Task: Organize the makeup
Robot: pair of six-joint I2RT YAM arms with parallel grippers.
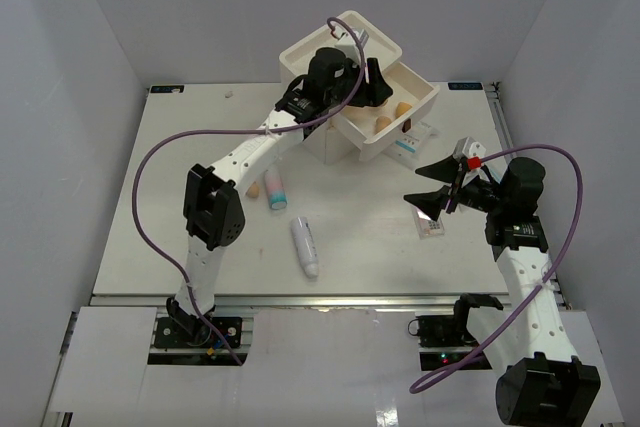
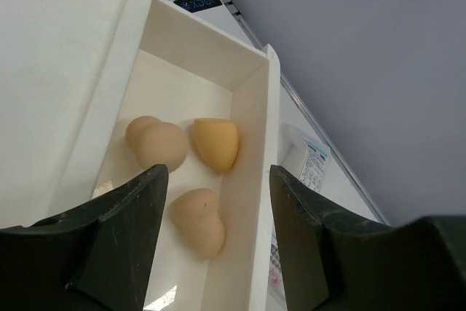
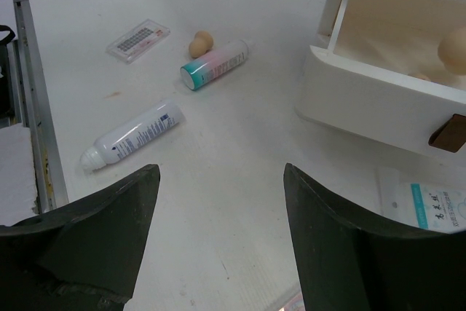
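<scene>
beneath left fingers (image 2: 124, 238): tan sponges (image 2: 198, 222) in drawer (image 2: 251, 180)
left gripper (image 2: 217, 180): spread wide, empty
right gripper (image 3: 218, 180): spread wide, empty, tubes (image 3: 135, 136) beyond

The top camera looks down on the whole table (image 1: 370, 247), while the close left wrist camera faces the open drawer (image 3: 364, 103) and the right one the tubes on the table.

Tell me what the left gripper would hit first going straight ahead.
Most likely the nearest tan sponge in the open drawer, centred under the open left gripper; depth is hard to judge.
</scene>
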